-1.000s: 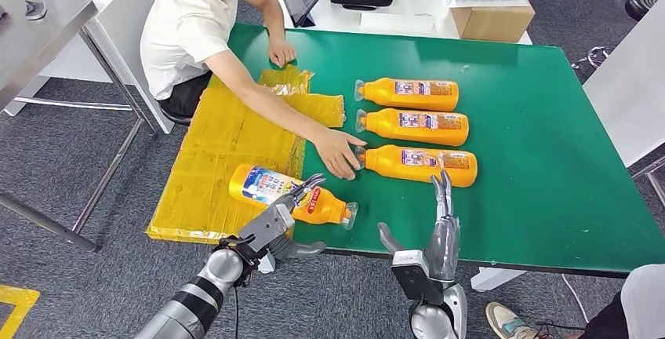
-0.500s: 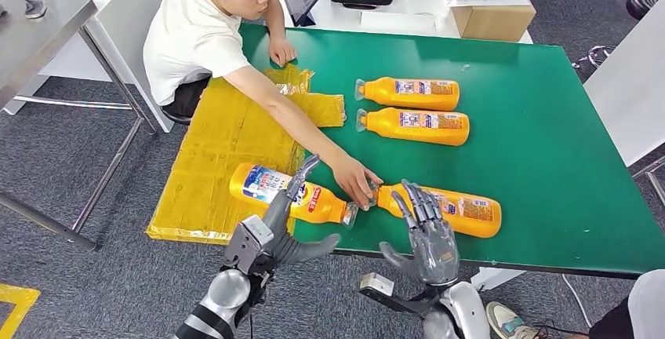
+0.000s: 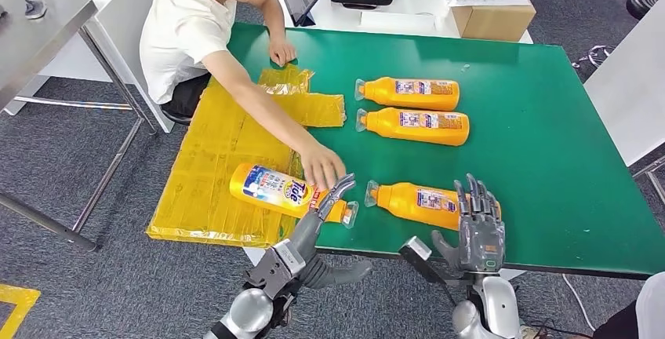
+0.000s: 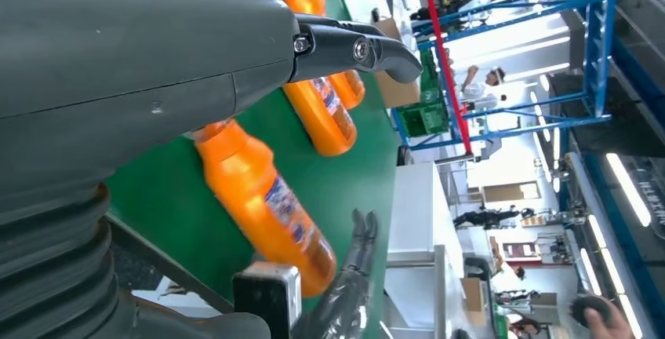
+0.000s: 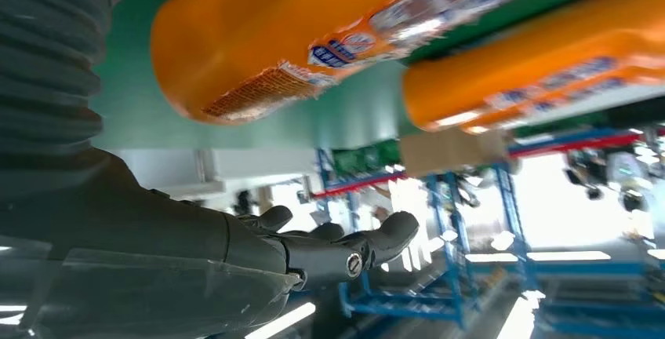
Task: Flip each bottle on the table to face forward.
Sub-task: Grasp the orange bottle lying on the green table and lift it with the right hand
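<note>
Right hand (image 3: 479, 233) hovers open at the nearest bottle's (image 3: 416, 202) base.

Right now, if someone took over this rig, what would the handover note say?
Left hand: open, fingers reaching toward the Tide bottle, which lies front label up, half on the yellow sheet; a person's hand rests on it.
Right hand: open, at the base end of the near orange bottle, holding nothing.
Two far bottles lie in a row on the green table.
Done: the Tide bottle faces forward.
Left: the three showing their back labels.
</note>
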You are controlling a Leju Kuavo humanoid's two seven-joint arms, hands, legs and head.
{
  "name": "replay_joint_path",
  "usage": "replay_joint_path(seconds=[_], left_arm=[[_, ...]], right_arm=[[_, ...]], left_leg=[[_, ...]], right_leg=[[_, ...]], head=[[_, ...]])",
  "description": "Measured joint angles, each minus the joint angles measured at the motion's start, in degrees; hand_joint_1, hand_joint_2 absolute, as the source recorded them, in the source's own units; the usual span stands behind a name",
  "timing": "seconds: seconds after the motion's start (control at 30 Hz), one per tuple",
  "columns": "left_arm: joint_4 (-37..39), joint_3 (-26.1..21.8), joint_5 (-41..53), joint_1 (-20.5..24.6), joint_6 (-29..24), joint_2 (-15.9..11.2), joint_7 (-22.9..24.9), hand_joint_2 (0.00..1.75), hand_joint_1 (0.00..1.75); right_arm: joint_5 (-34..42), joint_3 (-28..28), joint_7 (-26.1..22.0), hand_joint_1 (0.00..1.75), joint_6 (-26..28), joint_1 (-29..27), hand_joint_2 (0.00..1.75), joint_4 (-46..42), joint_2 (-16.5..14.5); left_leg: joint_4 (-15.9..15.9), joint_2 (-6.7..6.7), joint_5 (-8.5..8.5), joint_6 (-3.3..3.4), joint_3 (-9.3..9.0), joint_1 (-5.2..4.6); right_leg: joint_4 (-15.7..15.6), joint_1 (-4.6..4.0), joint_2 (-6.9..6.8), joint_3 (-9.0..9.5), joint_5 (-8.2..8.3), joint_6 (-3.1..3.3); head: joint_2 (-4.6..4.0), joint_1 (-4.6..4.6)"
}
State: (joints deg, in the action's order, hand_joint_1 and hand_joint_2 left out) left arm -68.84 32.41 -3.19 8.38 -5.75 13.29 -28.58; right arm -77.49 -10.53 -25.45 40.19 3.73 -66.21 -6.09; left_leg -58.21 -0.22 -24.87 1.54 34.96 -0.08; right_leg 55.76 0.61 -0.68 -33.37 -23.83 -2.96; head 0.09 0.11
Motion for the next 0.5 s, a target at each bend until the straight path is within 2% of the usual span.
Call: replay_joint_path(seconds=[0.13,0.3,0.5], left_arm=[[-0.7,1.2,0.0,0.0,-1.6,0.0,0.5,1.75,0.00],[-1.2,2.0,0.1,0.0,-2.6,0.0,1.1,1.75,0.00],[-1.3,2.6,0.1,0.0,-2.7,0.0,1.3,1.75,0.00]], right_arm=[[0.1,1.7,3.9,0.00,0.0,0.9,1.75,3.1,2.5],[-0.8,5.7,12.2,0.00,0.0,2.4,1.75,8.2,5.1],[1.6,7.4,13.8,0.00,0.0,6.1,1.75,13.9,8.2]], left_leg=[[0.0,0.01,0.00,0.02,0.01,-0.04],[0.0,0.01,0.00,0.02,0.02,-0.04],[0.0,0.02,0.00,0.02,-0.01,-0.04]], right_leg=[[0.0,0.02,0.01,0.00,0.01,-0.01],[0.0,0.02,0.00,-0.02,0.01,-0.02],[0.0,0.02,0.01,0.00,0.01,-0.02]], head=[[0.00,-0.01],[0.00,-0.02],[0.00,-0.01]])
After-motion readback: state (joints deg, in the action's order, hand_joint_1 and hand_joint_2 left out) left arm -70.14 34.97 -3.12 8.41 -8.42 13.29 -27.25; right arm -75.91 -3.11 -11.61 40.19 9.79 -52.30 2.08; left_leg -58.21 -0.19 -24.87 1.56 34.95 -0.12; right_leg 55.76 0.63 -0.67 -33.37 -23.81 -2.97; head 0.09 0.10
